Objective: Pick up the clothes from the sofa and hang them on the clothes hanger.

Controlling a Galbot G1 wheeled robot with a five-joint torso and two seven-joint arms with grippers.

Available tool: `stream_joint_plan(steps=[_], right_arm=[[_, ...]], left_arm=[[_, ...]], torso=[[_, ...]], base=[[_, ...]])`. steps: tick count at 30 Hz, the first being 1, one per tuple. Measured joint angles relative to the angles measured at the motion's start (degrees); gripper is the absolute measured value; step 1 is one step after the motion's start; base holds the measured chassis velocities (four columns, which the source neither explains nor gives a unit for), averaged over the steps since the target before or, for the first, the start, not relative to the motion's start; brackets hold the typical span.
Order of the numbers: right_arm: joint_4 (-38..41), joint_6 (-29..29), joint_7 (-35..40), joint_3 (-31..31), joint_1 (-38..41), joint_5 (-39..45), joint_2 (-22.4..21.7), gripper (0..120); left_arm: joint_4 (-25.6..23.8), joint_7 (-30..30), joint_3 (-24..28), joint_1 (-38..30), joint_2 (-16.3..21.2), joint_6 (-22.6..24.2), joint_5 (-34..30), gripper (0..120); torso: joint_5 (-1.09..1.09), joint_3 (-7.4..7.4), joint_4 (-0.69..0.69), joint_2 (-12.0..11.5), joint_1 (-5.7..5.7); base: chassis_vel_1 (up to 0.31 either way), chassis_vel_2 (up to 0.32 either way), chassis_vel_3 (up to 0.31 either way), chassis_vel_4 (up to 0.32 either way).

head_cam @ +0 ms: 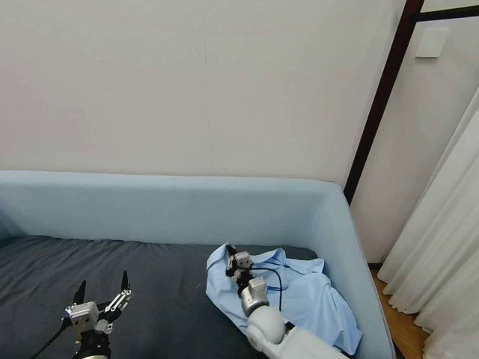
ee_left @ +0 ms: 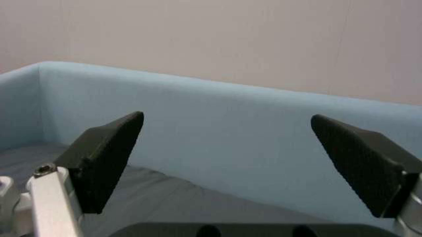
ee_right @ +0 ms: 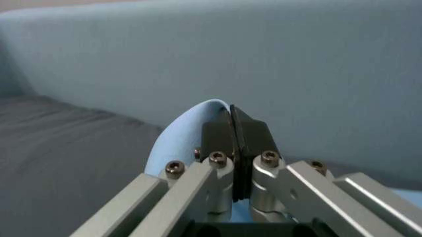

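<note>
One grasp made: right tool (head_cam: 232,253) clamped on crumpled light-blue shirt (head_cam: 307,295); left tool (head_cam: 103,283) spread, idle. Needs lifting off pale-blue sofa (head_cam: 150,202)

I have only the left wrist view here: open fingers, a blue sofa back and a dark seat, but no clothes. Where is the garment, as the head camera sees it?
Observer: A light blue shirt lies crumpled at the right end of the sofa, on its dark seat. It is off to the right of your open left gripper and does not touch it.
Operator: Does the right gripper hold it?
Observer: Yes. The right gripper is at the shirt's left edge, near the sofa back. In the right wrist view its fingers are shut on a fold of the cloth.
</note>
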Motion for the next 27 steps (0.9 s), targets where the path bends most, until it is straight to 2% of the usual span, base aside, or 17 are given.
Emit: stream_joint_plan(steps=[4, 5, 9, 12, 13, 15, 20, 22, 23, 25, 27], right_arm=[[3.4, -1.0, -2.8, -0.2, -1.7, 3.5, -1.7, 15], [3.4, -1.0, -2.8, -0.2, -1.7, 3.5, -1.7, 15], [9.7, -2.5, -8.8, 1.2, -3.2, 7.7, -8.0, 34], [13.2, -3.2, -11.4, 2.3, -4.0, 9.3, -10.9, 40], [14.9, -3.7, -12.9, 3.1, -4.5, 10.2, -12.6, 48], [15.9, -4.1, -16.1, 5.2, -4.7, 10.0, -15.5, 56], [11.1, -5.6, -19.7, 8.4, -3.4, 5.8, -17.1, 72], [5.6, -6.0, -23.3, 10.1, -2.2, 3.1, -16.9, 83], [5.6, -6.0, -23.3, 10.1, -2.2, 3.1, -16.9, 83], [1.3, -5.5, -26.2, 11.1, -1.3, -0.2, -16.1, 91], [0.9, -5.4, -26.5, 11.2, -1.2, -0.6, -16.0, 91]], left_arm=[[0.4, 0.0, 0.6, -0.3, -0.5, -0.1, 0.8, 100], [0.4, 0.0, 0.6, -0.3, -0.5, -0.1, 0.8, 100], [1.3, 0.0, 1.5, -1.2, -1.0, -0.1, 1.8, 100], [1.8, 0.0, 1.8, -1.5, -1.1, -0.1, 2.1, 100], [2.1, 0.0, 1.9, -1.7, -1.1, -0.1, 2.3, 100], [2.6, 0.0, 2.1, -2.1, -1.1, -0.1, 2.6, 100], [3.0, 0.0, 2.3, -2.4, -1.0, -0.1, 2.7, 100], [3.1, 0.0, 2.2, -2.4, -0.6, -0.1, 2.7, 100], [3.1, 0.0, 2.2, -2.4, -0.6, -0.1, 2.7, 100], [3.1, 0.0, 2.0, -2.4, -0.4, -0.1, 2.5, 100], [3.1, 0.0, 2.0, -2.4, -0.3, -0.1, 2.5, 100]], torso=[[0.02, 0.0, 0.01, 0.0, 0.0], [0.02, 0.0, 0.01, 0.0, 0.0], [0.02, 0.0, -0.01, 0.0, 0.0], [0.04, 0.0, -0.01, 0.0, 0.0], [0.03, 0.0, -0.01, 0.0, 0.0], [0.01, 0.0, -0.01, 0.0, 0.0], [0.02, 0.0, 0.0, 0.0, 0.0], [0.03, 0.01, 0.0, 0.0, 0.0], [0.03, 0.01, 0.0, 0.0, 0.0], [0.03, 0.0, 0.0, 0.0, 0.0], [0.03, 0.0, 0.01, 0.0, 0.0]], base=[[0.0, 0.0, 0.0, 0.0], [0.0, 0.0, 0.0, 0.0], [0.0, 0.0, 0.0, 0.0], [0.0, 0.0, 0.0, 0.0], [0.0, 0.0, 0.0, 0.0], [0.0, 0.0, 0.0, 0.0], [0.0, 0.0, 0.0, 0.0], [0.0, 0.0, 0.0, 0.0], [0.0, 0.0, 0.0, 0.0], [0.0, 0.0, 0.0, 0.0], [0.0, 0.0, 0.0, 0.0]])
